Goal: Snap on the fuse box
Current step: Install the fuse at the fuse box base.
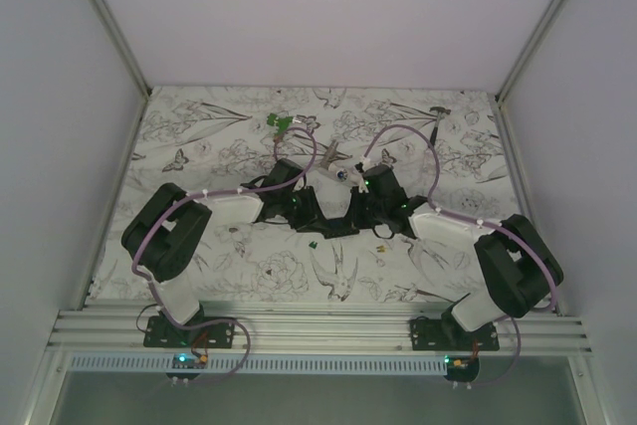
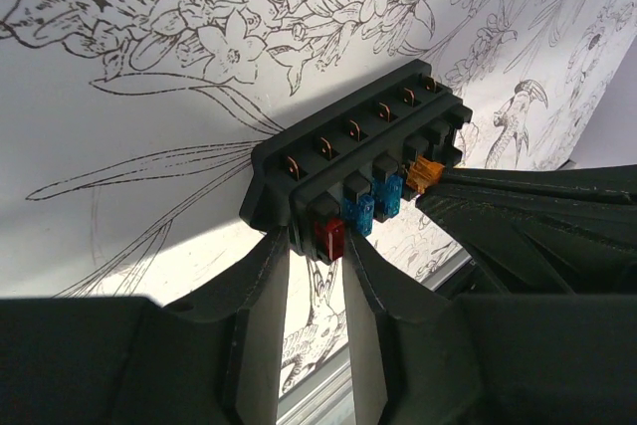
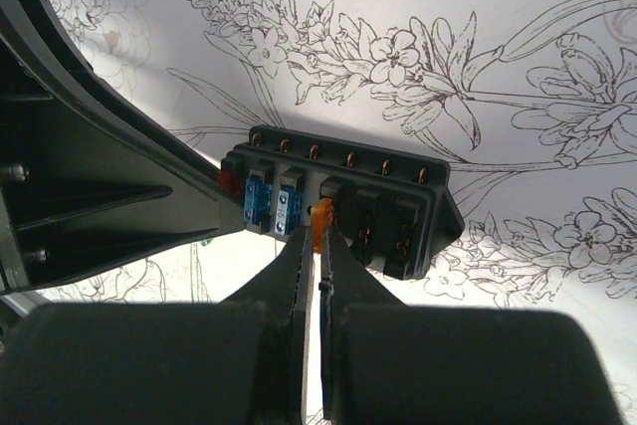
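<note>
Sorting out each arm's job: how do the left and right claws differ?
The left claw clamps one end of the fuse box, the right claw pinches a single orange fuse in it. The left claw's jaws stand apart; the right claw's are nearly shut. Both are black and work on the same box.

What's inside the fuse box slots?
The fuse box holds one red fuse, two blue fuses, one orange fuse; other slots look empty. The right gripper hides the orange one's end.

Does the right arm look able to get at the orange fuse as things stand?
Likely yes: the right gripper is pinched on the orange fuse, while the left gripper holds the fuse box at its other end.
</note>
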You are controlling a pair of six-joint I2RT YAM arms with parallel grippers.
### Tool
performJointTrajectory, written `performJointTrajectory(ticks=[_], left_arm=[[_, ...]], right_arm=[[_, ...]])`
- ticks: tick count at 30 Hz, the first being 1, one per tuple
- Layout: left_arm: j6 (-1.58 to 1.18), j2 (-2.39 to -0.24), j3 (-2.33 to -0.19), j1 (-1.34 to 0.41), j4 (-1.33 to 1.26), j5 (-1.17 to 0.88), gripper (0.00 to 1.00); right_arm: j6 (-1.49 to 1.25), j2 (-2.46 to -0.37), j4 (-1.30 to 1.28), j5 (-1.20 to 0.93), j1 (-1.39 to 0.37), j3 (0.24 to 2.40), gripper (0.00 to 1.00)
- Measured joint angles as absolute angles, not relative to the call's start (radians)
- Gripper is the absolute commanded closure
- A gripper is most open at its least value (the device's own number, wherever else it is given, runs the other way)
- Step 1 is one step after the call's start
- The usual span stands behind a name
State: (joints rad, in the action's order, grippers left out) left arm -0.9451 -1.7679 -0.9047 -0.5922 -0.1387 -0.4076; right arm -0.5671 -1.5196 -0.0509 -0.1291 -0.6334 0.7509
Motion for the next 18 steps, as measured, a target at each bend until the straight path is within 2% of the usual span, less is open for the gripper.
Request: performJointTrajectory(ticks=[18], left_arm=[[-0.955,-1.767,-0.898,-0.596,-0.158,-0.396,0.72]], right_arm=[[-0.509,-1.581,-0.168,-0.068,-0.665,0.857,1.0]])
